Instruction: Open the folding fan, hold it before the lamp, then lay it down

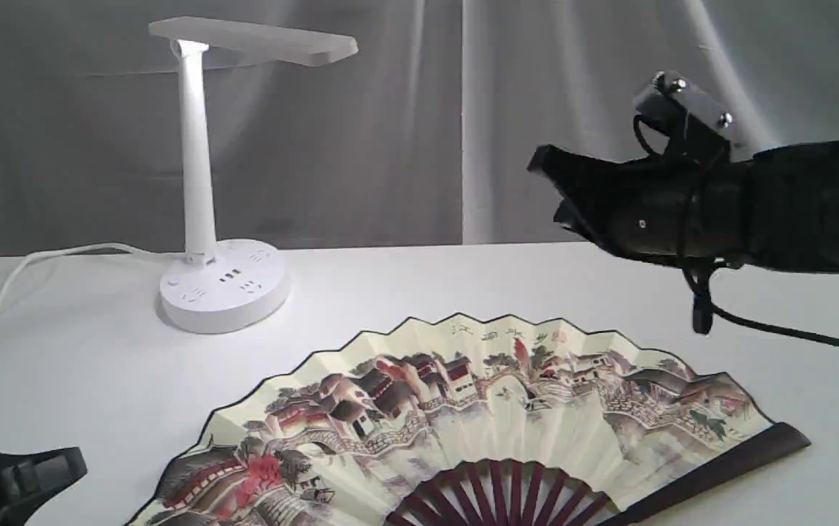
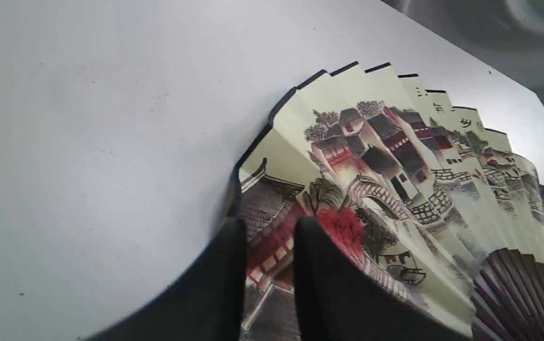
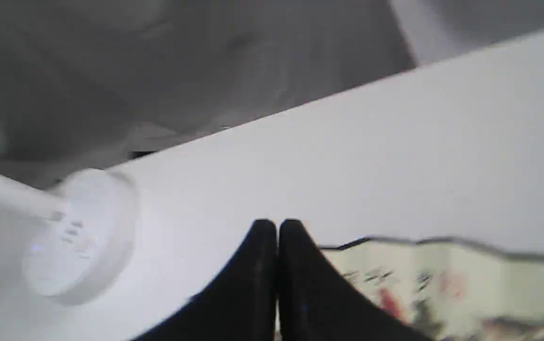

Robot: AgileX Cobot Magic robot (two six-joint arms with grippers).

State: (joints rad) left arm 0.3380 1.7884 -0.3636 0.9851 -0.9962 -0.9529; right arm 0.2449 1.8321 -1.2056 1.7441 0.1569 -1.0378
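Observation:
The folding fan (image 1: 507,409) lies spread open and flat on the white table (image 1: 463,285), painted side up, with its maroon ribs toward the near edge. The lamp (image 1: 200,168) stands upright at the back left, well apart from the fan. My right gripper (image 1: 539,161) hangs in the air above the fan's right half, shut and empty; its fingertips (image 3: 264,227) touch each other. My left gripper (image 1: 79,460) sits low at the near left, just off the fan's left end. In the left wrist view its fingers (image 2: 234,237) stand slightly apart over the fan (image 2: 395,180), holding nothing.
The lamp's white cord (image 1: 25,267) runs off to the left across the table. A grey curtain (image 1: 536,109) closes the back. A black cable (image 1: 791,332) dangles from the right arm above the fan's right side.

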